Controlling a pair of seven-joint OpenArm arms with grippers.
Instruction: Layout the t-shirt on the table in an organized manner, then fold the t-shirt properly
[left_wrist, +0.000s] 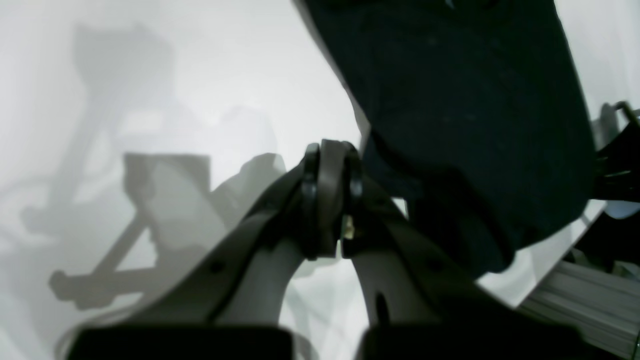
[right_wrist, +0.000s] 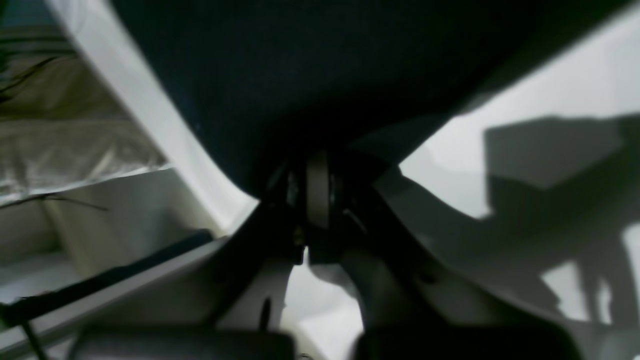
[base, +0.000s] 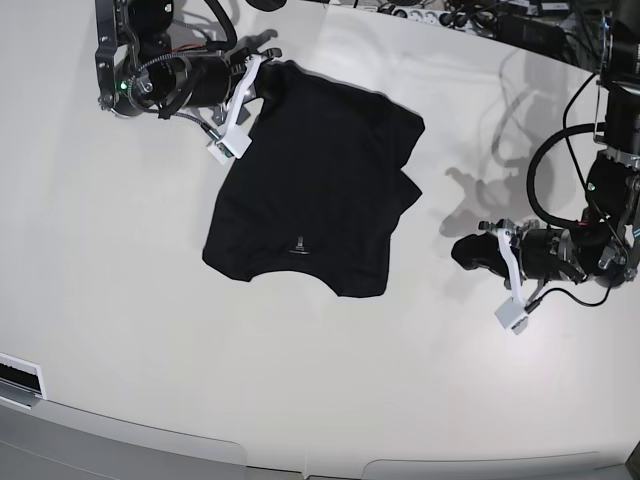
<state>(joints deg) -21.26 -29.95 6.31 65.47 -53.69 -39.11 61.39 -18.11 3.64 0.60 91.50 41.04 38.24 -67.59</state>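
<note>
The black t-shirt (base: 310, 180) lies on the white table (base: 100, 300), partly folded, with its pale label (base: 299, 243) near the front edge. My right gripper (base: 268, 78) is at the shirt's far left corner. In the right wrist view this gripper (right_wrist: 317, 170) is shut, its tips pinching the edge of the t-shirt (right_wrist: 300, 65). My left gripper (base: 462, 250) is above the table to the right of the shirt, apart from it. In the left wrist view it (left_wrist: 331, 147) is shut and empty, the t-shirt (left_wrist: 465, 100) ahead.
Cables and equipment (base: 480, 20) crowd the table's far edge. A white strip (base: 20, 378) sits at the front left edge. Past the table's edge the right wrist view shows crumpled pale sheeting (right_wrist: 75, 145). A ribbed grey panel (left_wrist: 590, 300) lies beyond the table in the left wrist view.
</note>
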